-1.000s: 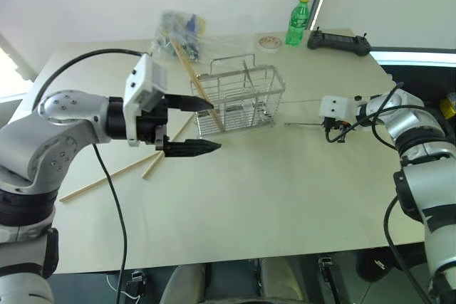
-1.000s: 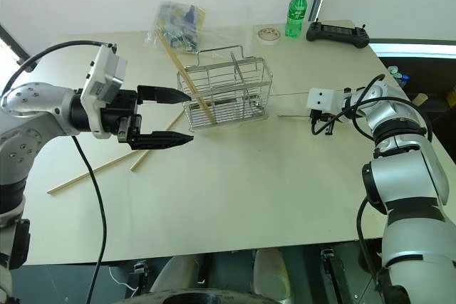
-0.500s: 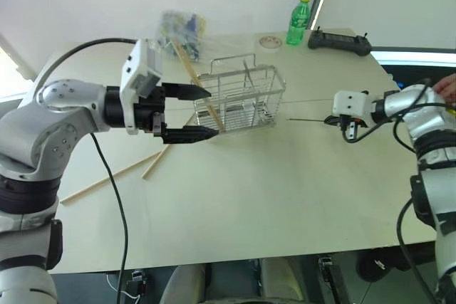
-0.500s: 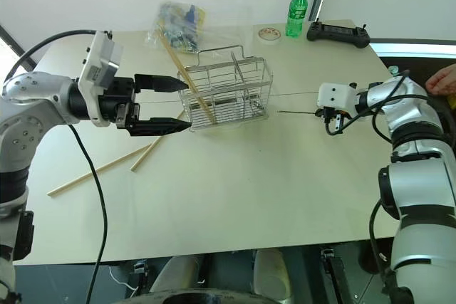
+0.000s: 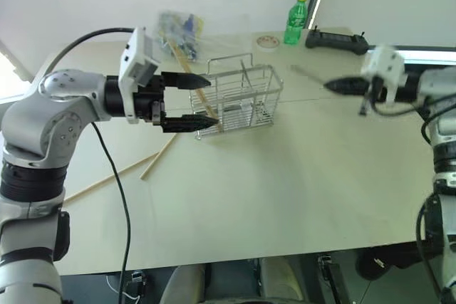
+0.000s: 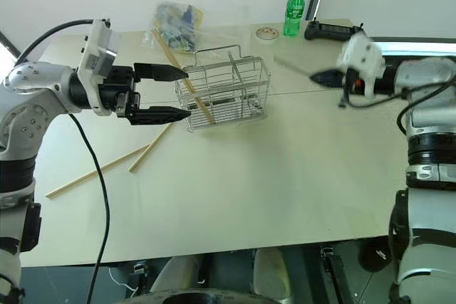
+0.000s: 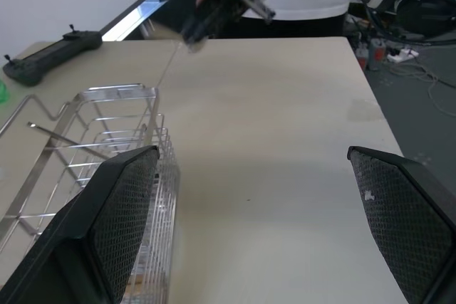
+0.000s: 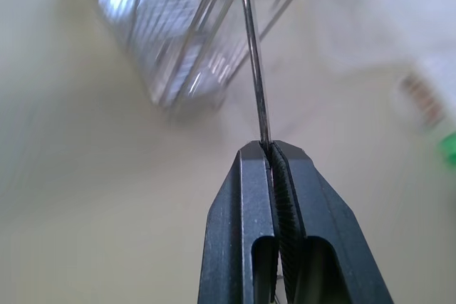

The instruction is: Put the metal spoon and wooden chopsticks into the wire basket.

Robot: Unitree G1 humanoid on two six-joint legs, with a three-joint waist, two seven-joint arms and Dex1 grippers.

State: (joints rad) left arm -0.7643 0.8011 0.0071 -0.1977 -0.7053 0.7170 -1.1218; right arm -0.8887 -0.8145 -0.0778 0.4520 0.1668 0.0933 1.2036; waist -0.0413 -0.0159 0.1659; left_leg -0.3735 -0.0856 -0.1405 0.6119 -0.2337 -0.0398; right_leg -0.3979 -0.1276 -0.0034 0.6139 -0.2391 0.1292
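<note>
My right tool (image 8: 269, 149) is clamped tight on the slim handle of the metal spoon (image 8: 254, 55), holding it raised above the worktop (image 5: 285, 176) to the right of the wire basket (image 5: 239, 99), with the spoon reaching toward the basket. My left tool (image 5: 199, 101) hangs at the basket's left end with its fingers spread wide and nothing between them. One of the wooden chopsticks (image 5: 191, 80) leans tilted in the basket's left part; two more (image 5: 114, 174) lie flat on the worktop, left of and nearer than the basket.
</note>
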